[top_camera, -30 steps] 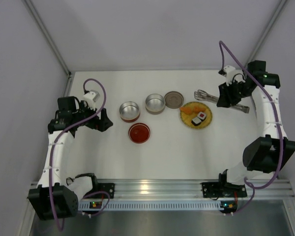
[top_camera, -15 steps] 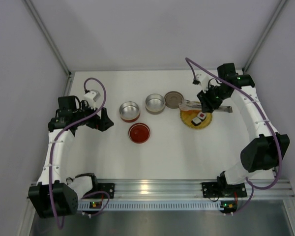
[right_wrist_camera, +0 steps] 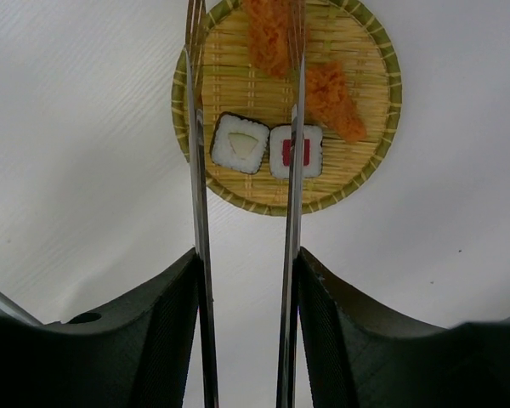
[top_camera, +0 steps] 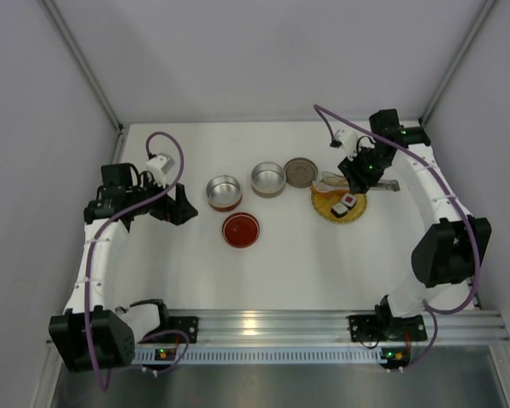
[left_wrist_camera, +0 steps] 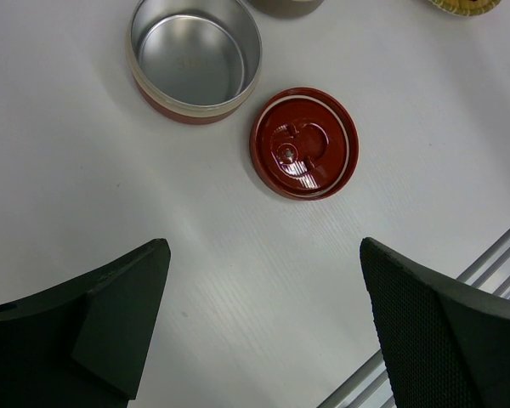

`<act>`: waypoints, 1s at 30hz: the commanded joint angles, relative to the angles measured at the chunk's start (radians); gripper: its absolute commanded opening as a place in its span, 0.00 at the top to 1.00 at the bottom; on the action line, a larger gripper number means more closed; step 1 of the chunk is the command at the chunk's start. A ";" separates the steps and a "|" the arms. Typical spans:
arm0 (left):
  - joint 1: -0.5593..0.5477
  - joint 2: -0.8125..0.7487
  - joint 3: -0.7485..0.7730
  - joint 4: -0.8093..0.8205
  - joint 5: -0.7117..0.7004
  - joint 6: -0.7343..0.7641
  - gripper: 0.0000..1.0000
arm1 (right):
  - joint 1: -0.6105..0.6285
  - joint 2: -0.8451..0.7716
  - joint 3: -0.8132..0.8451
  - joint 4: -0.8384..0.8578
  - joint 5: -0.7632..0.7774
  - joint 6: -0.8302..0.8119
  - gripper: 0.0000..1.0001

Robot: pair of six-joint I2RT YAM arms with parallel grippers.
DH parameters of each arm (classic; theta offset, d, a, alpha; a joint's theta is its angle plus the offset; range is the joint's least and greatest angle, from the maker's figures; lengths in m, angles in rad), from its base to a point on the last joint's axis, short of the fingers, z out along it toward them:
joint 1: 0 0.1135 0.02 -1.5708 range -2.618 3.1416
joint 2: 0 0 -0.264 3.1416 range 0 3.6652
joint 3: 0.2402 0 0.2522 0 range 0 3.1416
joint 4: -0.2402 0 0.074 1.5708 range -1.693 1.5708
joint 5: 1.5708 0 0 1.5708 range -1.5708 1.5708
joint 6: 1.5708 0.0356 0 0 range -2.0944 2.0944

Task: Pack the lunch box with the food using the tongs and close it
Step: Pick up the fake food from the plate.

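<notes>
My right gripper (right_wrist_camera: 246, 263) is shut on the tongs (right_wrist_camera: 198, 170), one finger pressing each silver arm from outside. The two arms run forward, apart, over the yellow woven plate (right_wrist_camera: 357, 34). On the plate lies the food: two white rolls (right_wrist_camera: 240, 143) (right_wrist_camera: 296, 151) and orange chunks (right_wrist_camera: 334, 98). From above, the right gripper (top_camera: 357, 170) hangs over the plate's back edge (top_camera: 357, 212). The lunch box stands open: a red-based tin (top_camera: 223, 192), a second tin (top_camera: 268, 178), a grey lid (top_camera: 301, 172) and a red lid (top_camera: 240, 229). My left gripper (left_wrist_camera: 263, 246) is open and holds nothing.
White walls close the table on three sides. An aluminium rail (top_camera: 272, 327) carrying both arm bases runs along the near edge. In the left wrist view the red lid (left_wrist_camera: 304, 143) and the red-based tin (left_wrist_camera: 195, 55) lie ahead of the fingers.
The right arm has swung left from the back right corner, carrying the tongs over the plate. The tongs' arms have spread a little. The left arm has barely moved.
</notes>
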 commanded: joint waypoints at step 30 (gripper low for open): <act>0.005 0.047 0.025 0.018 0.025 0.021 0.02 | 0.013 0.090 -0.072 0.150 0.058 -0.050 0.51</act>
